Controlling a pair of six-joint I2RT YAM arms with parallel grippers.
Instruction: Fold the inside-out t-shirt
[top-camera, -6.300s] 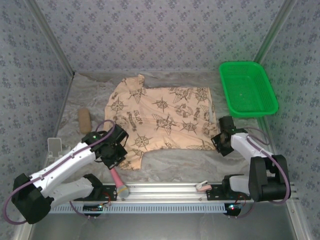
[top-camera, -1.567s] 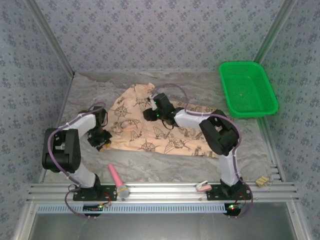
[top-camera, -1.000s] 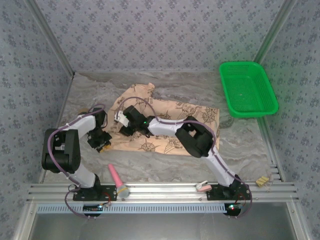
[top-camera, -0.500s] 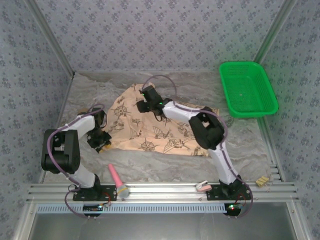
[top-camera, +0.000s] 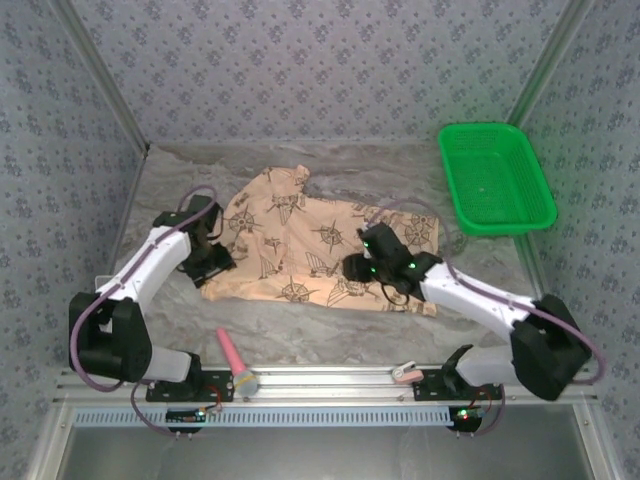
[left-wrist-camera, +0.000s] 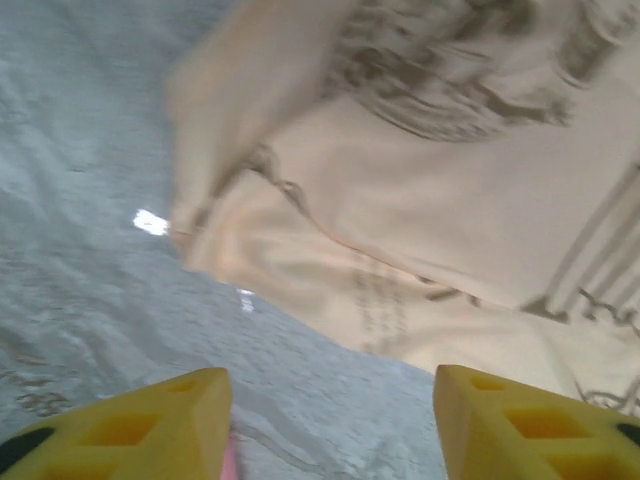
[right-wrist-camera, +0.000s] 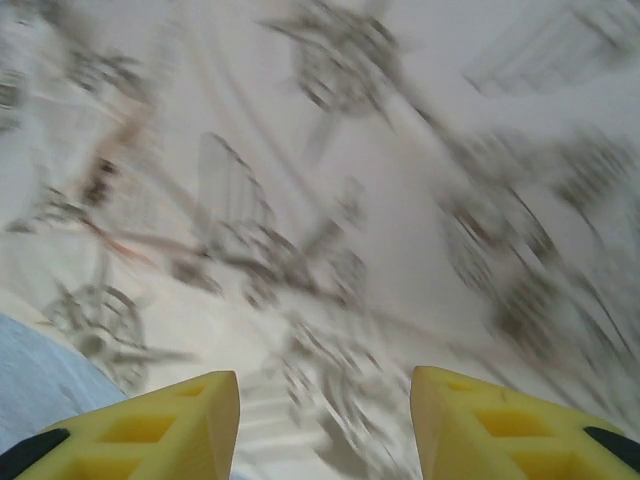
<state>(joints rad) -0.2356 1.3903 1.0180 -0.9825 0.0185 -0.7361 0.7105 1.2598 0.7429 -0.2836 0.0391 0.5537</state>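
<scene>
- Left hand (top-camera: 210, 262): yellow fingers (left-wrist-camera: 150, 420) spread wide, nothing between them. It sits at the left edge of the peach-tan cloth t-shirt printed with dark compass motifs (top-camera: 310, 240). In the left wrist view a hem corner lies just ahead of the fingertips.
- Right hand (top-camera: 357, 265): also wide and empty, hovering over the shirt's near-right part. Cloth lies directly below and ahead of it, with a sliver of counter beside one finger.
- Shirt lies between the two hands, fairly flat on the grey marbled counter (top-camera: 480, 290), one sleeve poking away from both hands.
- Step, my read: picking grab points for the next fold.
- Left should come in low, slip one finger under the hem corner and pinch every layer. The corner looks doubled over, so a shallow bite would likely take only the top ply.
- Right should shift to an edge before closing; a mid-panel pinch just tents the fabric.
- Lift both hands together at equal height, or the fold line skews.
- Material: thin, limp cloth with soft creases and no stiffness. It will probably drag on the glossy, slightly wrinkled counter covering.
- Shape: irregular outline, longest straight edge on the side nearest the hands' bases.
- Right wrist view is blurred; can't read seams or a label there.
- Green plastic basket (top-camera: 495, 180) sits well beyond the right hand, not in play.
</scene>
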